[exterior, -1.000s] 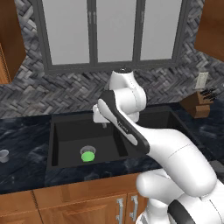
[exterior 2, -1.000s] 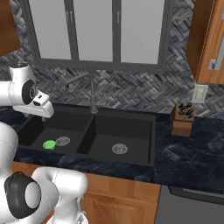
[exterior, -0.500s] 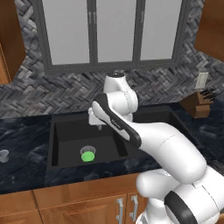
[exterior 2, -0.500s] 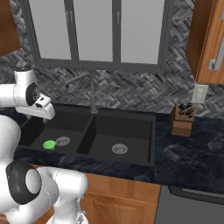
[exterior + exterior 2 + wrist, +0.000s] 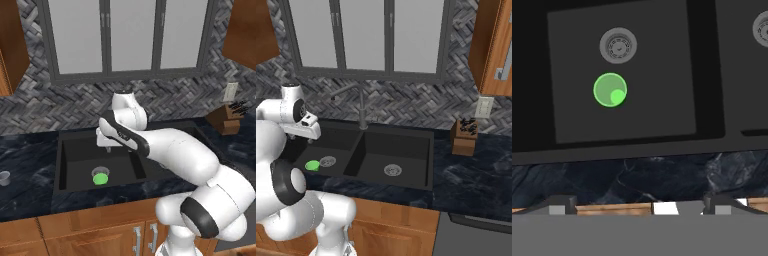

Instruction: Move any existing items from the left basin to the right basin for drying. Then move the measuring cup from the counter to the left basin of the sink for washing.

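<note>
Left base view: green cup (image 5: 101, 177) sits upright in the left basin (image 5: 80, 150), beside its drain.

Right base view: same spot.

Hand view: end effector (image 5: 639, 206) spread wide, empty; I'd centre over the cup, drop straight.

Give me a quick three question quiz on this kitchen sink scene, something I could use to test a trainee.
1. True or false: the green tumbler stands in the right basin.
2. The gripper is: A) open, B) shut on the tumbler, C) shut on nothing.
3. Where does the measuring cup sit?

Key:
1. False; it stands in the left basin, beside the drain.
2. A; it hangs open above the sink, holding nothing.
3. On the counter, left of the sink.
</note>
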Available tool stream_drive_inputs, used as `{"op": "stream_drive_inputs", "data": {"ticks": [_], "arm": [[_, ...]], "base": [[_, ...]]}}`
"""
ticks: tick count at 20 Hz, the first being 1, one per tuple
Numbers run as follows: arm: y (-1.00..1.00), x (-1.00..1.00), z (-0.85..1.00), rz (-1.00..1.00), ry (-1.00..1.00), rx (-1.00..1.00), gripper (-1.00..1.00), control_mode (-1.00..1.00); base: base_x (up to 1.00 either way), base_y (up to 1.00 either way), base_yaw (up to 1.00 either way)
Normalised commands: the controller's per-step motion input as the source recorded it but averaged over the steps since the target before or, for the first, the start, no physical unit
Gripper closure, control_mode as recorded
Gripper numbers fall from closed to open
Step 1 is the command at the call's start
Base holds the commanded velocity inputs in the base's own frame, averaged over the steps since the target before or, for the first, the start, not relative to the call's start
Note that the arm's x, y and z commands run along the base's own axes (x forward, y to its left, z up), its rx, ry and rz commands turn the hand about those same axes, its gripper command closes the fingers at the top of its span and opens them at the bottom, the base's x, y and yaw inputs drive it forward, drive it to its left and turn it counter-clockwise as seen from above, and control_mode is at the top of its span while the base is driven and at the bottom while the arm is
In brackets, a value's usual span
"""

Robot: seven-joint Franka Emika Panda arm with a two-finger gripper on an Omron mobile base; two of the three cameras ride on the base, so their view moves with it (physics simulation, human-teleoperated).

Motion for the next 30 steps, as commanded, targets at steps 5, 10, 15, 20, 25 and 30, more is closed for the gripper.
{"op": "stream_drive_inputs", "data": {"ticks": [5,10,15,20,25,30], "arm": [[0.12,0.35,-0.38,0.0,0.1,-0.01,-1.0,-1.0],[0.06,0.31,-0.34,0.0,0.1,-0.03,-1.0,-1.0],[0.03,0.25,-0.32,0.0,0.1,-0.04,-1.0,-1.0],[0.06,0.16,-0.29,0.0,0.1,-0.04,-1.0,-1.0],[0.06,0.16,-0.25,0.0,0.11,-0.03,-1.0,-1.0],[0.04,0.23,-0.22,0.0,0.1,-0.02,-1.0,-1.0]], "base": [[0.0,0.0,0.0],[0.0,0.0,0.0],[0.0,0.0,0.0],[0.0,0.0,0.0],[0.0,0.0,0.0],[0.0,0.0,0.0]]}}
